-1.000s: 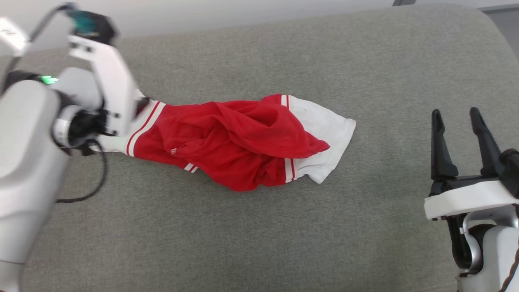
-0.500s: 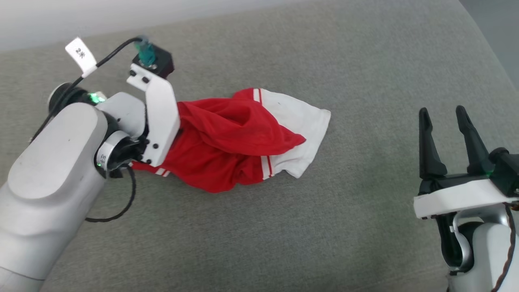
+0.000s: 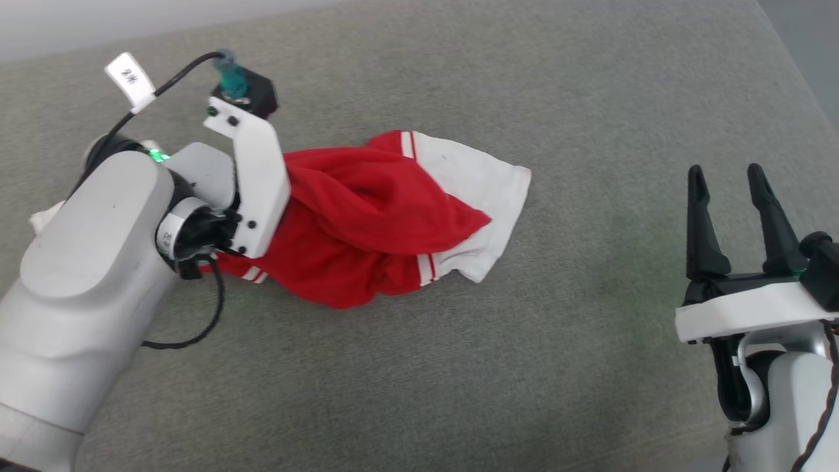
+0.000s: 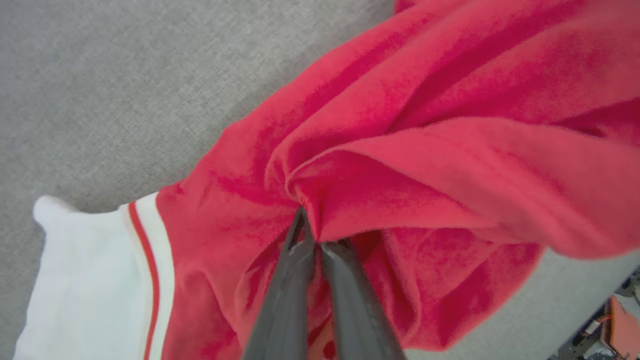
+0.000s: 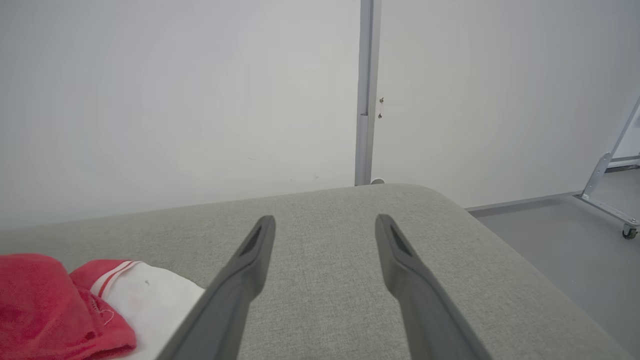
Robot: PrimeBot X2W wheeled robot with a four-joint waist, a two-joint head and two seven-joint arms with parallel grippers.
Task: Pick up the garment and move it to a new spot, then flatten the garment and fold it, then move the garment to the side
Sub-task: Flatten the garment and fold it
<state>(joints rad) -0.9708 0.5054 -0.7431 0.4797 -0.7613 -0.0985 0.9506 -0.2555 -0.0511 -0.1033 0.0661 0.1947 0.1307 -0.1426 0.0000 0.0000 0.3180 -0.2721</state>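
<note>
A grey cushion [image 3: 459,367] takes up the foreground, with a plain white wall [image 5: 150,100] rising behind the cushion's far edge. There is one garment [image 3: 367,223], red and bunched, lying on the cushion's middle and reaching toward its left side. Two white sleeves show: one [image 3: 472,190] spread flat toward the cushion's centre, the other [image 4: 85,280] at the garment's opposite end, each joined by thin red-and-white stripes. There are two grippers. The left gripper [image 4: 315,240] is pinched tight on a ridge of red cloth, and folds fan out from the pinch. The right gripper [image 3: 725,174] has its fingers spread wide with nothing between them; it hangs over the cushion's right part, well apart from the garment. In the head view the left gripper's fingers are hidden behind its white bracket [image 3: 255,177], and the forearm covers the garment's left end. In the left wrist view one fingertip is buried in the fold, and the cloth is cut off at the frame's edges. The crumpling hides the garment's outline.
</note>
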